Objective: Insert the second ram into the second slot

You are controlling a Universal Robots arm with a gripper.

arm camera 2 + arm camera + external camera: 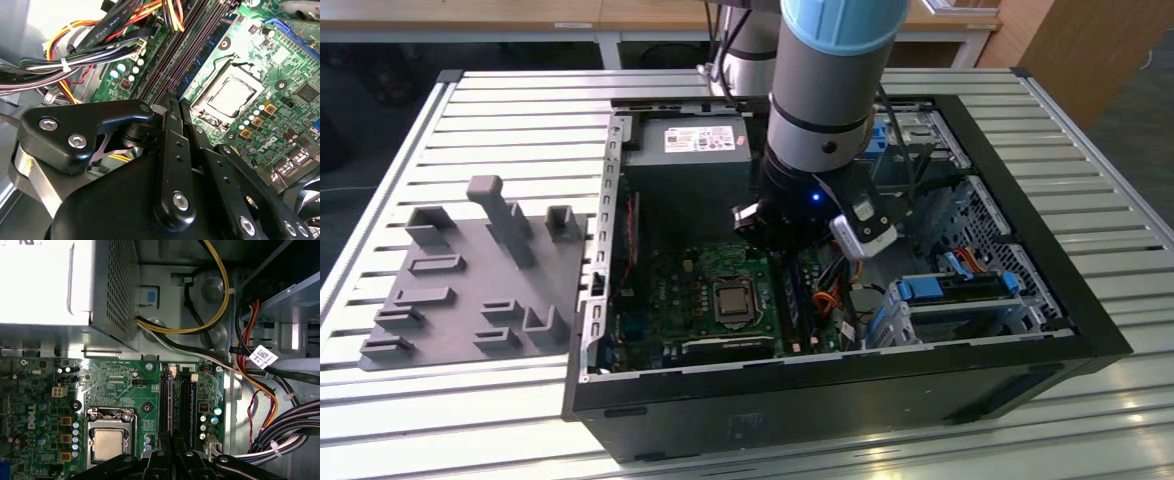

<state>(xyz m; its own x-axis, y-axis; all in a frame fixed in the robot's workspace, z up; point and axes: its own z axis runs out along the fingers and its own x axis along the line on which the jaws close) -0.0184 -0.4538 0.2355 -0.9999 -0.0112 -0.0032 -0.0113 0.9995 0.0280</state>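
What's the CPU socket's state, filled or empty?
Filled: in the first wrist view a silver processor sits inside the CPU socket, framed by its metal bracket.

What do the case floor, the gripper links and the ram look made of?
Case floor: bare grey sheet metal, dull sheen, stamped dimples. Gripper links: black, smooth, glossy with screw heads, probably coated metal or plastic. Ram: blue circuit board with dark chips, seen edge-on in the slots.

The arm [821, 110] is a thick grey cylinder with a pale blue band at its upper joint and a black collar lower down, where a small blue light glows. A white, grey-edged camera module [863, 228] is mounted beside the wrist. In the second wrist view the gripper [172, 107] is matte black, built of rounded linkage bars fastened with silver hex-socket screws.
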